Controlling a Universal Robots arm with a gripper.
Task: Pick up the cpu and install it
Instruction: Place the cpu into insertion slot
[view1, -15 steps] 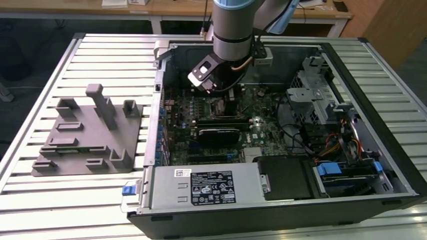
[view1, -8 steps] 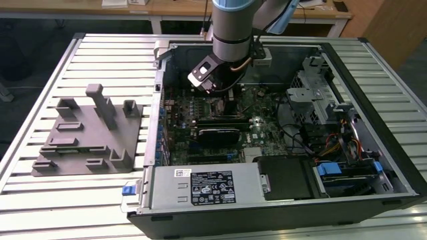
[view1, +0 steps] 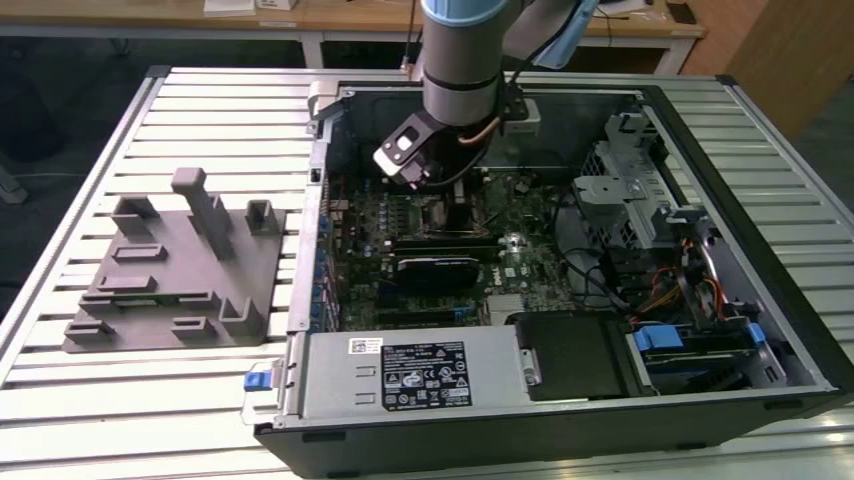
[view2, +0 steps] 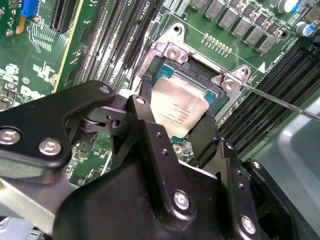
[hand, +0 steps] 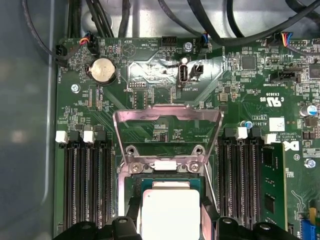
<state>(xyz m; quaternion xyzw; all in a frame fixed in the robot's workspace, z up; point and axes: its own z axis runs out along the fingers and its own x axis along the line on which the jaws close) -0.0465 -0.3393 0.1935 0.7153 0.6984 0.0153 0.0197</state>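
Note:
The cpu (view2: 176, 111), a flat square chip with a pale silver top, sits between my gripper's (view2: 176, 107) two black fingers (view2: 145, 102), directly over the open socket (view2: 197, 80) on the green motherboard. In the first wrist view the cpu (hand: 170, 214) lies inside the socket frame, below the raised load plate (hand: 167, 116), with my gripper (hand: 170, 217) shut on its two side edges. I cannot tell whether the chip rests in the socket or hovers just above it. In the exterior view my gripper (view1: 451, 203) reaches down into the middle of the open computer case (view1: 694, 120).
The socket's thin lever (view2: 282, 104) sticks out sideways. Memory slots (hand: 85, 185) flank the socket, and one module (hand: 270, 182) is fitted. A black module (view1: 434, 270), power supply (view1: 414, 365) and drive cage (view1: 641, 180) crowd the case. The grey fixture (view1: 174, 270) lies on the table at the exterior view's left.

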